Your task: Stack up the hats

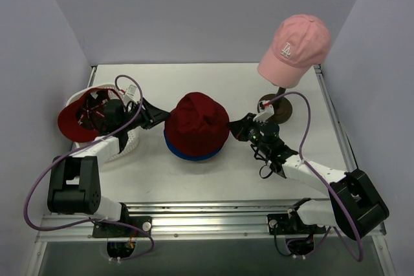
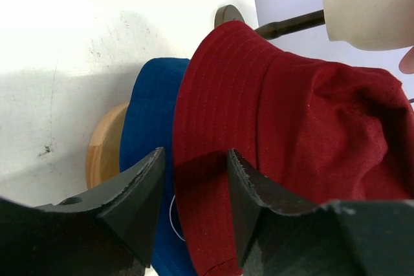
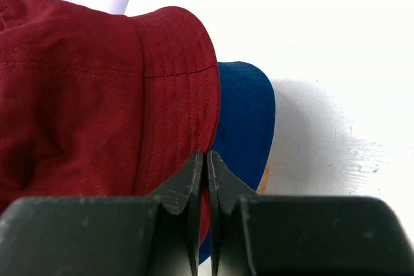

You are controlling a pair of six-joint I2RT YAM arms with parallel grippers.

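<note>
Reach: left end effector (image 2: 195, 154) parted astride dark red bucket hat (image 2: 291, 127) brim; right end effector (image 3: 206, 154) closed opposite; blue bucket hat (image 2: 152, 114) beneath.

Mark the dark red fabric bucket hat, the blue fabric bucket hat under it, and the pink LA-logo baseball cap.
dark red fabric bucket hat (image 1: 196, 119), top view, crown
blue fabric bucket hat (image 1: 189, 156), top view, exposed brim edge
pink LA-logo baseball cap (image 1: 301, 37), top view, crown

Top view: high, looking down on table (image 1: 149, 172). 2 wrist views: close, facing dark red bucket hat (image 2: 291, 127) from opposite sides.
</note>
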